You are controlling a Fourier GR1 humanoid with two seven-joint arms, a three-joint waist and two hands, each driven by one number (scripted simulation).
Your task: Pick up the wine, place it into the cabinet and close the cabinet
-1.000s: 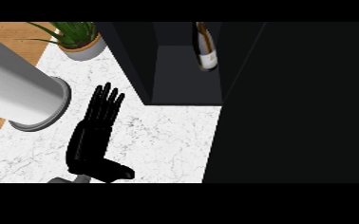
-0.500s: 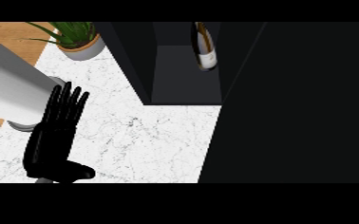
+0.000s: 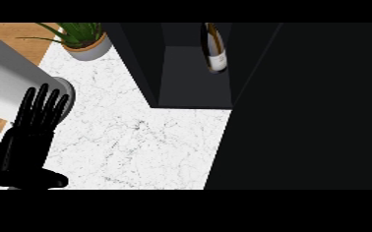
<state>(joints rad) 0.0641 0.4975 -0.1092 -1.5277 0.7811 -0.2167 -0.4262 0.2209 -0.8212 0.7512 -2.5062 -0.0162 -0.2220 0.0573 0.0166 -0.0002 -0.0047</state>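
The wine bottle (image 3: 215,49), dark with a white label, stands inside the dark cabinet (image 3: 195,86) near its right inner wall. A large black cabinet door (image 3: 298,108) fills the right half of the view and hides whatever lies behind it. My left hand (image 3: 30,128) rests open at the lower left with its fingers straight and pointing up, well apart from the cabinet and holding nothing. My right hand does not show anywhere.
A potted green plant (image 3: 81,42) sits at the back left on the white marble counter (image 3: 138,142). A grey cylinder (image 3: 22,81) lies at the left edge, just behind my left hand's fingers. A wooden strip (image 3: 22,34) shows at the far left.
My left hand has slid left. The view has shifted a little, and the cabinet door covers slightly more of the right side.
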